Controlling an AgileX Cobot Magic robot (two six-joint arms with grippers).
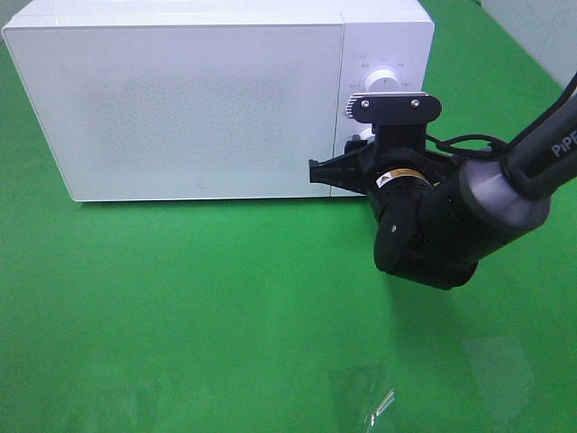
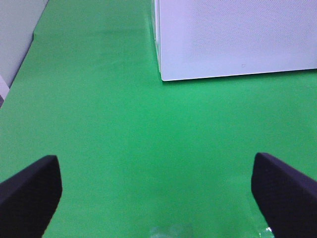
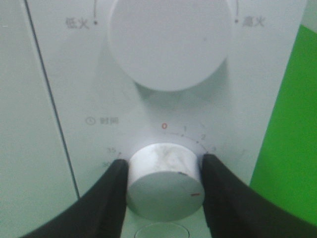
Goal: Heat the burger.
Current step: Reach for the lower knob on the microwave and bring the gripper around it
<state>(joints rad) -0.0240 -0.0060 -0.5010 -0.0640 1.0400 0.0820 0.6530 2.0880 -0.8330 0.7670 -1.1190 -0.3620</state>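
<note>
- From high up: white microwave (image 1: pixel 180 99) at the far edge of the green tabletop (image 1: pixel 180 307), door shut, inside hidden.
- Right arm (image 1: pixel 469 207) stretched from the right edge to the control panel (image 1: pixel 397 36) on the microwave's right side.
- Burger nowhere in sight here; cannot tell where it lies or how it sits relative to either tool.
- Left wrist view: left gripper (image 2: pixel 156 193) low over bare tabletop, fingers (image 2: pixel 29 193) spread wide apart, nothing between them; near left corner of the microwave ahead, well clear of the fingers.
- No burger in this view either.
- Right wrist view: right gripper (image 3: pixel 163 171) clamped on the lower knob (image 3: pixel 163 186), one black finger (image 3: pixel 111 198) pressed to each side.
- Larger upper knob (image 3: pixel 168 39) just beside it on the panel, untouched.
- Red mark on the lower knob's face close to one finger.
</note>
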